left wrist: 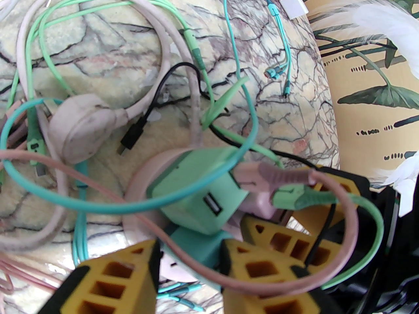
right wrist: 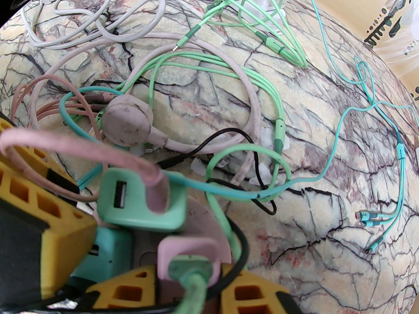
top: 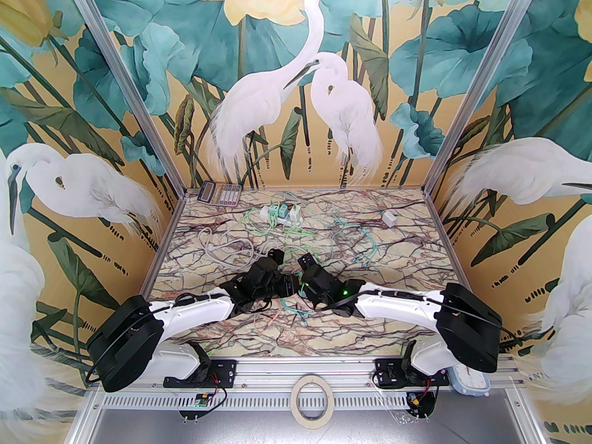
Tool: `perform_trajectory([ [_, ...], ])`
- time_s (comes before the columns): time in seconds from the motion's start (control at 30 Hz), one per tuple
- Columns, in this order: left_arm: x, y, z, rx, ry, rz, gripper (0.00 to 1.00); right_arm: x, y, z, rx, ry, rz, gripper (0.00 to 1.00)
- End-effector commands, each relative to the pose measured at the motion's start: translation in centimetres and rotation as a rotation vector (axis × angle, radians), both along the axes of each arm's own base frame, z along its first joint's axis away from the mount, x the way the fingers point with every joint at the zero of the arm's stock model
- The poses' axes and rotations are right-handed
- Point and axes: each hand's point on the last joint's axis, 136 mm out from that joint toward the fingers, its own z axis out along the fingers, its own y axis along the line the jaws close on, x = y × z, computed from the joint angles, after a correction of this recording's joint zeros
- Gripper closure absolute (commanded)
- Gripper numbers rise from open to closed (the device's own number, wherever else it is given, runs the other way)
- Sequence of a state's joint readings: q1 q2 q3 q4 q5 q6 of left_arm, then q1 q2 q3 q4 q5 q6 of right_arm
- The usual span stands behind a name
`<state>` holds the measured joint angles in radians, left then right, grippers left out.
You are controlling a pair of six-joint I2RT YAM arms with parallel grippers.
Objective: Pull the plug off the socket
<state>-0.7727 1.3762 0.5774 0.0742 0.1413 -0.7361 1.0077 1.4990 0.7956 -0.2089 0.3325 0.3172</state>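
Top view: both arms fold inward, and the left gripper (top: 283,286) and right gripper (top: 306,285) meet over tangled cables on the veined, marble-print table (top: 397,289). The jaws cannot be read here. A white strip (top: 281,215) lies well apart at the far side.

Left wrist: the round, matte pink socket (left wrist: 139,183) lies flat and carries 3 blocky plugs: green plug (left wrist: 193,195), teal plug (left wrist: 199,245), pink plug (left wrist: 258,206). The left gripper's (left wrist: 190,250) yellow, square-celled fingers (left wrist: 108,280) press on both sides of the teal plug.

Right wrist: the right gripper (right wrist: 190,268) clamps the rounded pink plug (right wrist: 188,250) between its yellow fingers (right wrist: 255,293). A rubbery green cable (right wrist: 193,286) is plugged into the plug's face.
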Motion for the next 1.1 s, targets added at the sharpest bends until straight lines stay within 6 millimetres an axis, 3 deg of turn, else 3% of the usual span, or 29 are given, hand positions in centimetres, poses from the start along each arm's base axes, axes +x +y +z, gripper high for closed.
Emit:
perform_trajectory([
  [0.0,-2.6,3.8,-6.1,0.229,0.148,0.014,0.64,-0.3,2.6,3.2,0.188,-0.013,0.06,0.81],
  [0.13,-2.7,3.9,-6.2,0.232,0.151,0.017,0.64,0.9,0.6,4.4,0.329,0.032,-0.003,0.82],
  [0.27,-2.6,3.9,-6.1,0.23,0.147,0.018,0.64,1.1,-0.2,5.1,0.382,0.045,-0.017,0.81],
  [0.43,-2.6,3.6,-6.1,0.227,0.147,0.014,0.64,1.0,0.2,4.3,0.31,0.042,-0.004,0.81],
  [0.77,-2.6,3.6,-6.0,0.229,0.146,0.012,0.64,-0.4,3.2,2.9,0.086,-0.048,0.077,0.81],
  [1.07,-2.8,3.9,-6.0,0.237,0.143,0.017,0.64,0.3,1.3,4.5,0.231,-0.033,0.014,0.8],
])
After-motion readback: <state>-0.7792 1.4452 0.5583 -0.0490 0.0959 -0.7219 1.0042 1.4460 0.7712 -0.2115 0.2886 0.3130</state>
